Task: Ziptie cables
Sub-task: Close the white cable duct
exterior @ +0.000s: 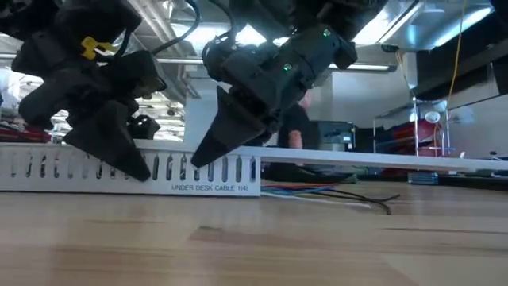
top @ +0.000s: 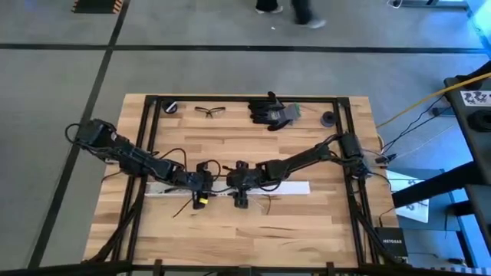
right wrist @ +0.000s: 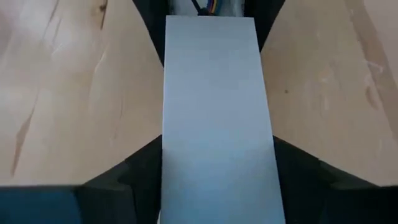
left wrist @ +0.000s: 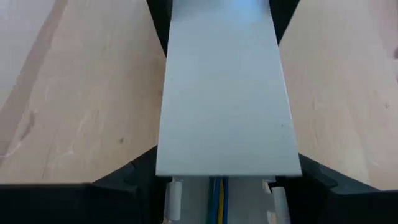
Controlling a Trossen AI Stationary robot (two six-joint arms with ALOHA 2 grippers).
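Observation:
A long white cable channel (top: 173, 188) lies across the table's middle, with slotted walls (exterior: 159, 168) and a flat white lid (left wrist: 224, 93) on top. The cables (left wrist: 219, 193), thin coloured wires, lie inside the channel and show where the lid ends. More thin wires (exterior: 333, 194) trail on the table beyond it. My left gripper (top: 201, 186) and my right gripper (top: 242, 186) stand side by side over the channel's middle. Each points down, with one finger on either side of the channel. My left gripper comes from above and lies across the channel, whose two long sides are between its fingers (left wrist: 140, 177), right at the lid's end (left wrist: 186, 169). The channel rests flat on the table. My right gripper also comes from above and lies across the strip. Its fingers (right wrist: 140, 165) close on the long edges of the lid (right wrist: 217, 124), which runs on past it toward the table's right edge.
At the table's far edge lie safety glasses (top: 209, 111), black gloves (top: 270, 111) and two small dark round things (top: 170, 107) (top: 328, 118). Black frame rails (top: 150, 138) run along the left and right sides. A person (exterior: 298, 127) stands in the room beyond.

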